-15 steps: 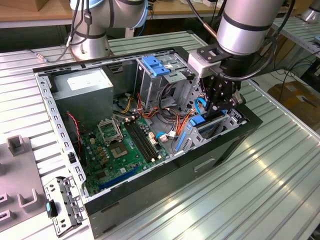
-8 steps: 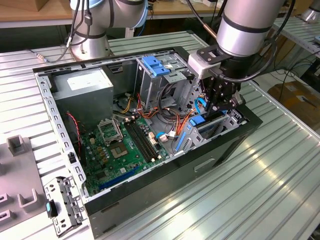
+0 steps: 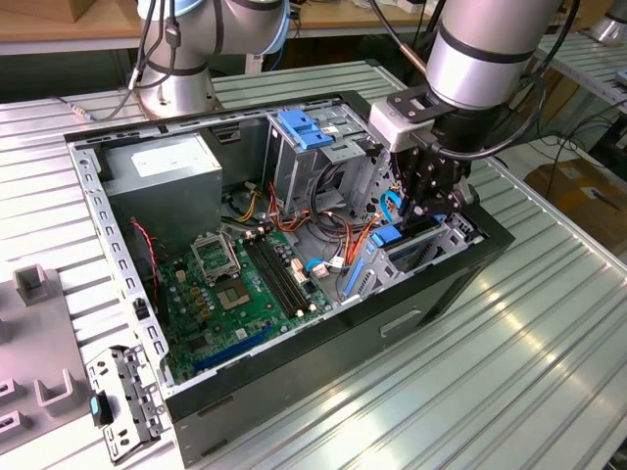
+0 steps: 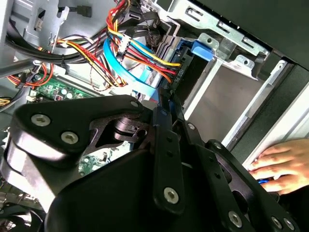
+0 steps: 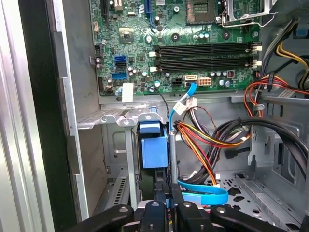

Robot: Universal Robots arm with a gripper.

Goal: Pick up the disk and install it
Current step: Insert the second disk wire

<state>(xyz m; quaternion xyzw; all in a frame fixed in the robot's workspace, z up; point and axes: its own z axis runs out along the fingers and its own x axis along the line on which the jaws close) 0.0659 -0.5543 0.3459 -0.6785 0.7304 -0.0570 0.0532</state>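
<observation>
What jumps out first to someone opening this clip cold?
The open black computer case on the ribbed metal table, its green motherboard exposed. The silver robot arm reaches down into the case's drive bay at the exterior view's right, beside a blue-railed disk. In the second wrist view, a person's hand rests on the table edge.

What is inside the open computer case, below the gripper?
Below the gripper in the computer case: the blue-framed disk standing in a metal bay, coloured cables and the green motherboard. The disk's lower part is hidden.
</observation>
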